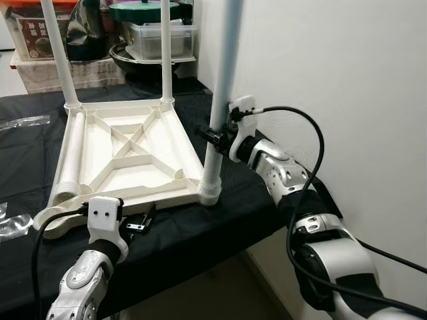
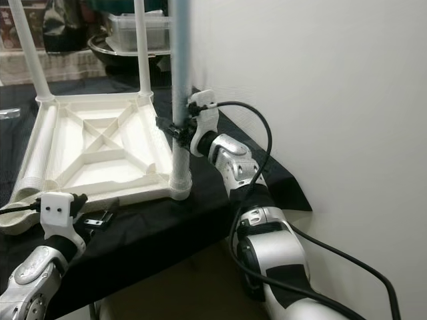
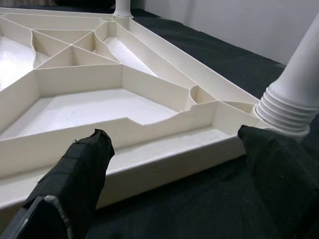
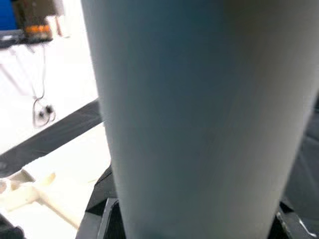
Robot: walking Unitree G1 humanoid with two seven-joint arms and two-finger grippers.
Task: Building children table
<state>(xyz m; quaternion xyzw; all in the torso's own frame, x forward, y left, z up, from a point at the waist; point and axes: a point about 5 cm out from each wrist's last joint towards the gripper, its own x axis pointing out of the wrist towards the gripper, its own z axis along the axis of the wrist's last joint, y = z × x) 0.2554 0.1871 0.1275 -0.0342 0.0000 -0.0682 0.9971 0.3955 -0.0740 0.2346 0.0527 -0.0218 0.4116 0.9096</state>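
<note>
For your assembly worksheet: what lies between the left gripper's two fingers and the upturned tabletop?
In the left wrist view, nothing separates the open left gripper from the near rim of the white tabletop. The fingers are right at it.

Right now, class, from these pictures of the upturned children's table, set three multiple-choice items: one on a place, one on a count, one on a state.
1. Where does the table top lie?
A. on a black cloth
B. on a bare floor
C. on a shelf

2. How many legs stand upright in its corners?
A. one
B. three
C. five

3. What is the right gripper doing?
A. hanging idle
B. closed around the near-right leg
C. lifting a box

Answers:
1 A: the black cloth shows all round the top.
2 B: the far-left leg, the far-right leg and the near-right leg stand up; a fourth leg lies along the left edge.
3 B: its fingers grip that leg; the left gripper is open near the front edge.
</note>
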